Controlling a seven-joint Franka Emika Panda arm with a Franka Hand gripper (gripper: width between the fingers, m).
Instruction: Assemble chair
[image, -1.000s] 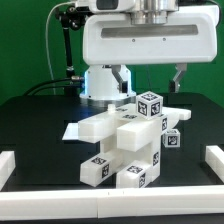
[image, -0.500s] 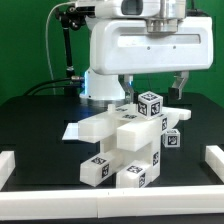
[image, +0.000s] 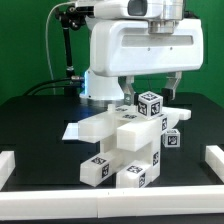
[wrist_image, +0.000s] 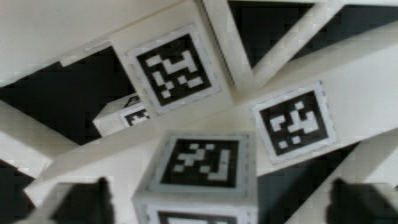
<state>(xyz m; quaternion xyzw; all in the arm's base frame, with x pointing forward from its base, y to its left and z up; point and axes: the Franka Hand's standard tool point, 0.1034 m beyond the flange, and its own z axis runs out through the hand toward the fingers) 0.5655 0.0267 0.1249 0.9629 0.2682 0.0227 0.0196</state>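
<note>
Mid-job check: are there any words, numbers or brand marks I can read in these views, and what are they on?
No readable text in either view.
Square tags on the chair parts: black-and-white block patterns only, no letters or digits.
Arm housing: plain white, no brand mark visible.

Chair (wrist_image: 210, 160) blurred, edge-cropped in wrist view; top of arm (image: 145, 50) beyond exterior view.

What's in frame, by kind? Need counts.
Chair-part cluster: 1
White rails: 3
Marker board: 1
Robot arm: 1
Total: 6
</note>
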